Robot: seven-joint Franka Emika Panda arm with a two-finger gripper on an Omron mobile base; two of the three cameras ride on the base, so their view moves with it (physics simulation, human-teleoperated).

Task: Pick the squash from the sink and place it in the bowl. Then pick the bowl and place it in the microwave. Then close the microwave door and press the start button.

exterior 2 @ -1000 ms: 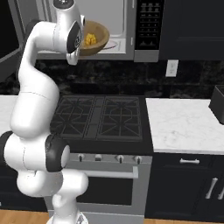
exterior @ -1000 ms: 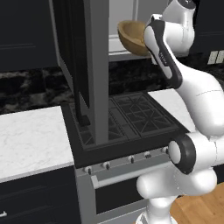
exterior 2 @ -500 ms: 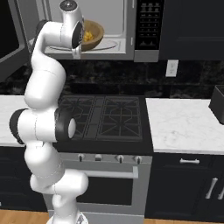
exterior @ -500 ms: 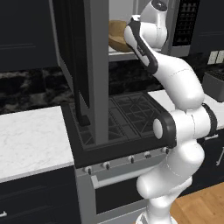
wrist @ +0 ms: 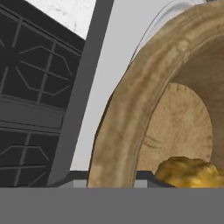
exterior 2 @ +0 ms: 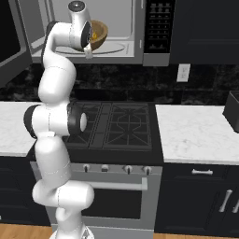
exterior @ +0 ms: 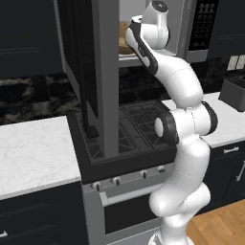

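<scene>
microwave door [exterior: 93, 72] wide open — bowl in cavity

Black gas stove [exterior 2: 116, 126] between white marble counters [exterior 2: 196, 133]; wall outlet [exterior 2: 183, 72] above.

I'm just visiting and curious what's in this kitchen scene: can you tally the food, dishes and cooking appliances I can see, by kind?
Vegetables: 1, the squash in the bowl
Dishes: 1, the wooden bowl, held by the gripper
Cooking appliances: 2, the open microwave and the stove
Total: 4
</scene>
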